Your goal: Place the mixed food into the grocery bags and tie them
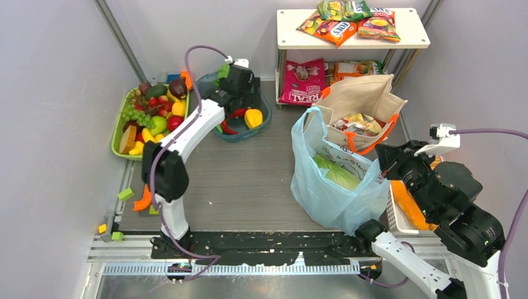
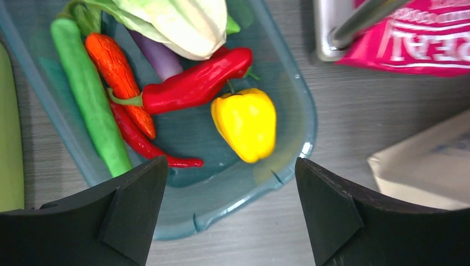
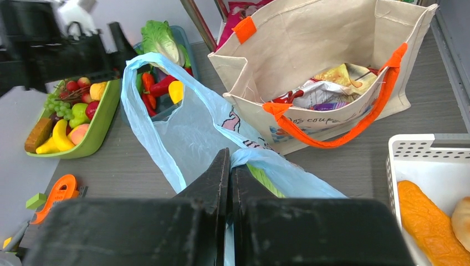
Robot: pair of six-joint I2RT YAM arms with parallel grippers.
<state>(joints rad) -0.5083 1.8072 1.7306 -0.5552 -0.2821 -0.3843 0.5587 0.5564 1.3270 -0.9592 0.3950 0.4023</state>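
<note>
Loading produce with left gripper (image 2: pixel 230 166) wide, empty above yellow pepper (image 2: pixel 244 123), right gripper (image 3: pixel 229 158) clamped on blue bag (image 3: pixel 191 130); next: lower, close.

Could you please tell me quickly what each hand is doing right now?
Left hand: open, empty, above the pepper.
Right hand: closed on the blue bag.

Light-blue bag (image 1: pixel 319 187) — yellow pepper (image 2: pixel 244 123)
</note>
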